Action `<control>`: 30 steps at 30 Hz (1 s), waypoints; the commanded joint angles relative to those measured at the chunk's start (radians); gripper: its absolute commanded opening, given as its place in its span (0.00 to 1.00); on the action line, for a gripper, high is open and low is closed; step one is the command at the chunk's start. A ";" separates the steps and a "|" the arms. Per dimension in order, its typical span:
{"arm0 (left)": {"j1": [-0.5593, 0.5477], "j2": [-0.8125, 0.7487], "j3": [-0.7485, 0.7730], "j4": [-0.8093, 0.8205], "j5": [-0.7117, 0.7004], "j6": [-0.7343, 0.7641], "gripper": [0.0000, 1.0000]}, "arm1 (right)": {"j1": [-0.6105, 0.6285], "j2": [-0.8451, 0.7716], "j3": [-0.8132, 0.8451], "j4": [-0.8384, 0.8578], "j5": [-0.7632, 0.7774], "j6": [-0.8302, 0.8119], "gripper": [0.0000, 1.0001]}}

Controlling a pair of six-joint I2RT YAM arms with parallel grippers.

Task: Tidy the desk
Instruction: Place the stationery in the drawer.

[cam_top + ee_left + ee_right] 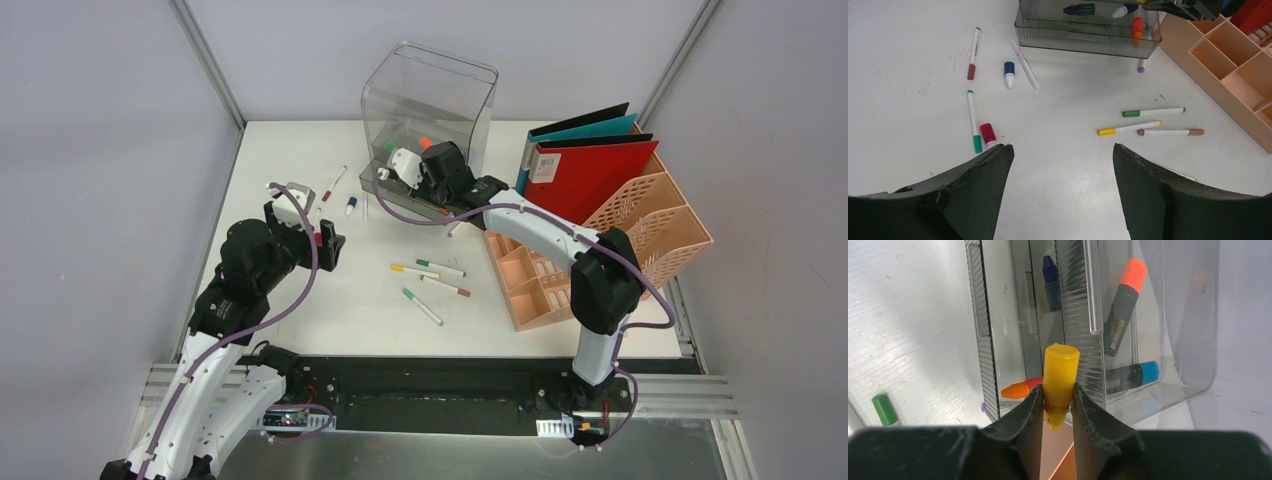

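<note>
Top view: the tabletop (300,300) lies flat in front of the arms, and its long side seems to run left to right. The right hand (400,172) is at the clear box (430,90).

Left wrist view: the left hand (1063,150) is released and empty. It is low over the tabletop and could knock the red cap (988,134).

Right wrist view: the right hand grasps a yellow marker (1061,371) that points toward the box. The grip is near one end, so the marker may slip or hit the rim.

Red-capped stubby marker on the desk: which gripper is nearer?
Left. The left gripper hovers beside the red-capped marker; the right gripper is at the clear plastic drawer box.

A robotics lab cell: grey panel walls (100,150), aluminium framing (210,65), two arms (235,290) (590,280) bolted at the desk (350,320).
</note>
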 commanded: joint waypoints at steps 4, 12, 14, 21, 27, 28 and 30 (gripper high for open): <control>0.012 -0.006 0.002 0.017 -0.003 0.017 0.76 | -0.001 -0.074 -0.023 -0.006 0.022 0.020 0.19; 0.011 0.000 0.002 0.017 -0.007 0.017 0.76 | 0.000 -0.069 -0.028 -0.004 -0.049 0.149 0.77; 0.012 0.000 0.001 0.017 -0.009 0.017 0.76 | -0.001 -0.067 -0.023 -0.006 -0.051 0.153 0.80; 0.012 0.001 0.001 0.017 -0.010 0.018 0.77 | -0.001 -0.088 0.000 -0.071 -0.121 0.184 0.80; 0.012 0.005 0.001 0.017 -0.008 0.017 0.77 | -0.006 -0.160 -0.003 -0.236 -0.369 0.200 0.82; 0.012 0.007 0.000 0.017 -0.007 0.017 0.77 | -0.009 -0.177 -0.008 -0.267 -0.420 0.181 0.82; 0.012 0.012 -0.001 0.017 -0.004 0.015 0.77 | -0.021 -0.218 -0.026 -0.334 -0.541 0.129 0.83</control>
